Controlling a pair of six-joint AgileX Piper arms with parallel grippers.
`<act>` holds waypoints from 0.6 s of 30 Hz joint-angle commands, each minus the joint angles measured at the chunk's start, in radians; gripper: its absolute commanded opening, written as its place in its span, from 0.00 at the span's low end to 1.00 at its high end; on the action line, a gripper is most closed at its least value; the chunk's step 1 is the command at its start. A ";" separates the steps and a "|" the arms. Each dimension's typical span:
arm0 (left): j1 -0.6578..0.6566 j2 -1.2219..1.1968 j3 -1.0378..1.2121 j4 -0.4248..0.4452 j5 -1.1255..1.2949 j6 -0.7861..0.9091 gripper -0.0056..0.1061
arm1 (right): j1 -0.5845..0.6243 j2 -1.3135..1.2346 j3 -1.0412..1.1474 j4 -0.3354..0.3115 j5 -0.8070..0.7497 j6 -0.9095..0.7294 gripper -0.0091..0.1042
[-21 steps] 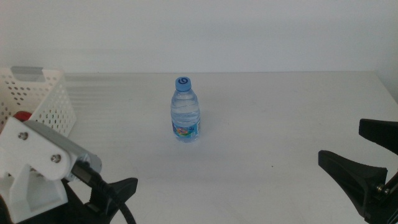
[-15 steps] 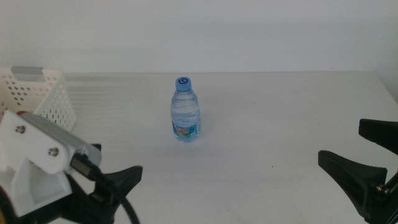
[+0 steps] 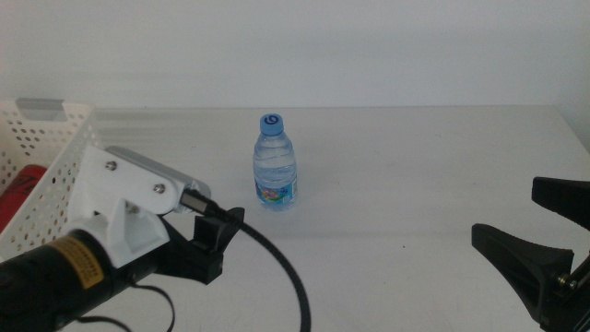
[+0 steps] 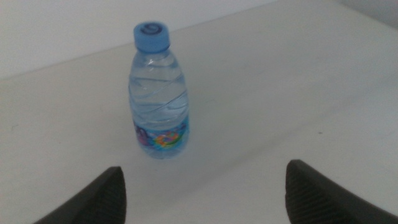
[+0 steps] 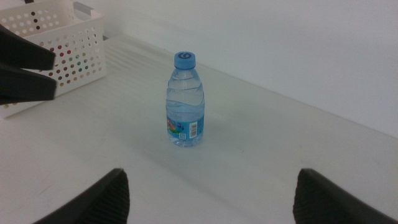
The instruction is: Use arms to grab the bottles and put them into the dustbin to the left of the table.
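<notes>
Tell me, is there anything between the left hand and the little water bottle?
No. Only bare white table lies between the open left hand and the water bottle, as the left wrist view shows.

The middle view looks down across the table (image 3: 415, 166); both wrist views closely face the water bottle (image 4: 157, 99).

water bottle (image 3: 275, 163) upright, mid-table (blue cap) | dustbin (image 3: 51, 152) left, red can (image 3: 26, 186) inside

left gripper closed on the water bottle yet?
No: in the left wrist view the left gripper has its jaws wide apart, and the water bottle stands upright on the table beyond them, untouched.
</notes>
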 commanded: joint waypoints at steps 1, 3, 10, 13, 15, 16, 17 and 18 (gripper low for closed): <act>0.011 0.028 -0.025 0.002 -0.136 -0.006 0.76 | 0.003 -0.001 -0.025 -0.005 -0.077 -0.003 0.73; 0.016 0.065 -0.024 0.007 -0.173 0.002 0.76 | 0.003 -0.001 -0.025 -0.005 -0.077 -0.003 0.73; 0.016 0.171 -0.024 0.007 -0.247 -0.003 0.76 | 0.003 -0.001 -0.025 -0.005 -0.077 -0.003 0.73; 0.016 0.194 0.011 0.007 -0.330 -0.003 0.76 | 0.003 -0.001 -0.025 -0.005 -0.077 -0.003 0.73; 0.016 0.207 0.067 0.007 -0.454 -0.003 0.76 | 0.003 -0.001 -0.025 -0.005 -0.077 -0.003 0.73; 0.016 0.216 0.091 0.007 -0.512 -0.004 0.76 | 0.003 -0.001 -0.025 -0.005 -0.077 -0.003 0.73; 0.016 0.226 0.122 0.005 -0.585 -0.006 0.76 | 0.003 -0.001 -0.025 -0.005 -0.077 -0.003 0.73; 0.016 0.237 0.150 0.000 -0.654 -0.006 0.76 | 0.003 -0.001 -0.025 -0.005 -0.077 -0.003 0.73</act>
